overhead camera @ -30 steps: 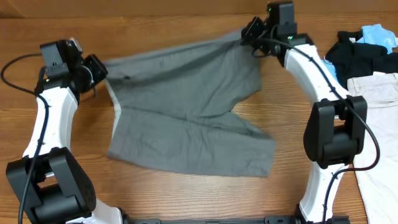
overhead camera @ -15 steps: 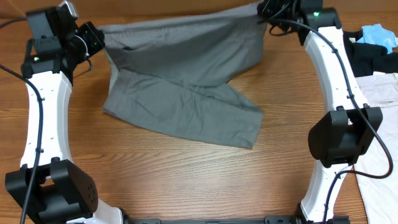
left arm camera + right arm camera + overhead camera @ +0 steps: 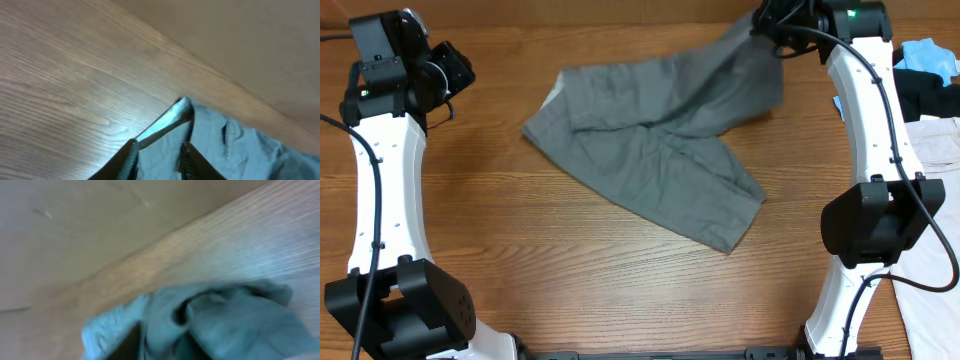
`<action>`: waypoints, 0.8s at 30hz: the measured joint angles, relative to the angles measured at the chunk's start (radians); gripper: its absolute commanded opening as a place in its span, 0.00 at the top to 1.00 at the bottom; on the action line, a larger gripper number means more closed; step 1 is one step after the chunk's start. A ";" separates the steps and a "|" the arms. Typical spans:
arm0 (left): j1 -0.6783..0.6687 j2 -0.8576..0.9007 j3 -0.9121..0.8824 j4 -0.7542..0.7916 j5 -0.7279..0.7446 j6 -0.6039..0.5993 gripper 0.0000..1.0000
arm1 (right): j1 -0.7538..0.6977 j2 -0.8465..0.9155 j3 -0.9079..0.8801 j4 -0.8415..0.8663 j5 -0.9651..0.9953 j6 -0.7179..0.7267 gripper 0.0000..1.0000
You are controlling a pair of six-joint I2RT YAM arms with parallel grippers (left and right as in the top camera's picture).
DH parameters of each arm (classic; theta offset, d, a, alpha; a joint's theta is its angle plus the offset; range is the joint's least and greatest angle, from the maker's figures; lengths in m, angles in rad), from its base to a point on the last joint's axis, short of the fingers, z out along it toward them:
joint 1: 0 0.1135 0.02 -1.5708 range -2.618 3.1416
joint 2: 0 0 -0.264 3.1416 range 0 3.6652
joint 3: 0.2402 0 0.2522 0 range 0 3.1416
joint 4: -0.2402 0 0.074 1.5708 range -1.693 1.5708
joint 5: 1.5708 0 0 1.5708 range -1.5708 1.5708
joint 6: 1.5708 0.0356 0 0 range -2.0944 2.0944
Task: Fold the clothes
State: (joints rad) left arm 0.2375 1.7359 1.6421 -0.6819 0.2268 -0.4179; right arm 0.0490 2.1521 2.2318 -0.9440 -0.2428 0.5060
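Trousers (image 3: 650, 150) dropped clear of released left tool (image 3: 461, 72), bunched at right tool (image 3: 762, 22), grip unclear.

Evenly lit wood-grain table (image 3: 620, 290)

Trousers (image 3: 650, 150) on table (image 3: 570, 285), seemingly rear-centre

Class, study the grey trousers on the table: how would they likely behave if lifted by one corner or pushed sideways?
The grey trousers look floppy: they lie in creased, overlapping folds, so a lifted corner would probably leave the rest hanging. Pushed, they would likely bunch up rather than slide whole across the table. Lying flat, they seem unlikely to roll.
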 measured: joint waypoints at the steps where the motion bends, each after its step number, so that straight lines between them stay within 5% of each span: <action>1: 0.000 0.000 0.000 -0.008 -0.003 0.003 0.57 | 0.000 0.000 0.000 -0.009 0.000 -0.004 0.08; 3: 0.000 0.000 0.000 -0.027 -0.008 0.007 0.48 | 0.000 0.000 0.000 -0.030 0.003 -0.013 0.00; 7: 0.000 0.000 0.001 -0.095 -0.015 0.010 0.30 | 0.000 0.000 0.001 -0.103 0.008 -0.024 0.00; 20: -0.016 0.060 0.004 -0.316 -0.022 0.064 0.32 | 0.000 -0.003 0.003 -0.453 0.014 0.007 0.00; 24: -0.028 0.162 0.005 -0.347 -0.022 0.098 0.41 | 0.000 -0.028 0.003 -0.587 0.023 0.018 0.00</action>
State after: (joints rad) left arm 0.2096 1.8977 1.6466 -1.0290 0.2047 -0.3195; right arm 0.0494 2.1242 2.2349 -1.5307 -0.2195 0.5236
